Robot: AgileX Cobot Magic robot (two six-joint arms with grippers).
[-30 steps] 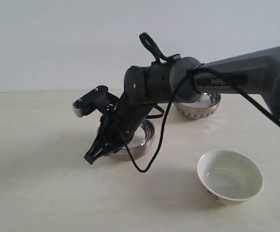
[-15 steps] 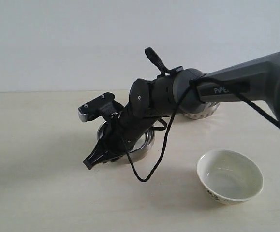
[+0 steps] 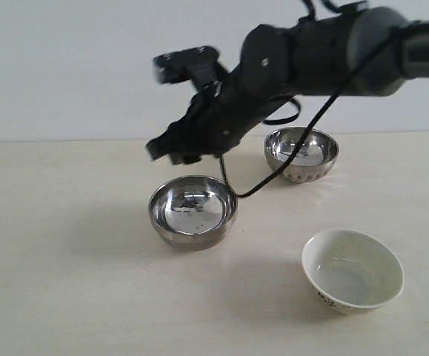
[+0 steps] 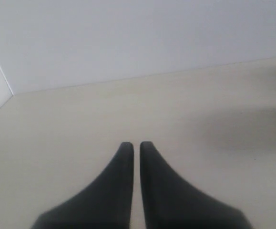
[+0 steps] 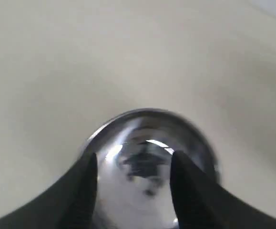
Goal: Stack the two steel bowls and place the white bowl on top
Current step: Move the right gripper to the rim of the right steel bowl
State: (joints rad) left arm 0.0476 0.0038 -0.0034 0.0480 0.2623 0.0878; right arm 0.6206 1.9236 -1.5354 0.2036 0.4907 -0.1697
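Bright, even light washes the pale table (image 3: 66, 297), with faint, soft-edged shadows beneath the raised arm (image 3: 333, 52). The near steel bowl (image 3: 193, 210) carries glints and dark reflections. The right wrist view is blurred throughout.

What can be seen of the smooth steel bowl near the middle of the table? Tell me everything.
The smooth steel bowl is round, mirror-bright metal with a thin rim and a plain outside. It stands upright and empty on the table, mouth up, with dark reflections inside. The open right tool hovers above it without touching. The bowl sits apart from the dimpled steel bowl and the white bowl.
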